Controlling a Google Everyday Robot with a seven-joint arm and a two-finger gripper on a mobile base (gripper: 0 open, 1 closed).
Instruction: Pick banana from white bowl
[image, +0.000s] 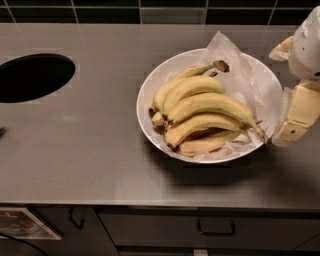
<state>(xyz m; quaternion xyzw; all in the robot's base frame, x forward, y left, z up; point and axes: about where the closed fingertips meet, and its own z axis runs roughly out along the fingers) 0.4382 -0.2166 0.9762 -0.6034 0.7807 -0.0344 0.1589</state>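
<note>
The white bowl (150, 95) sits right of centre on the grey counter, lined with white paper and holding several bananas. The banana (210, 103) is the long, pale, smoothly curved one lying across the top of the pile, its thin brown stem pointing right toward the bowl's rim. A banana with a thick dark knobbed stem (219, 65) lies behind it, and deeper-yellow ones lie in front. My gripper (292, 122) is at the right edge of the view, just outside the bowl's right rim, close to the banana's stem and holding nothing.
A round dark hole (32, 77) is cut in the counter at the far left. A dark tiled wall (150, 12) runs along the back. Drawers with handles (216, 231) sit below the counter's front edge.
</note>
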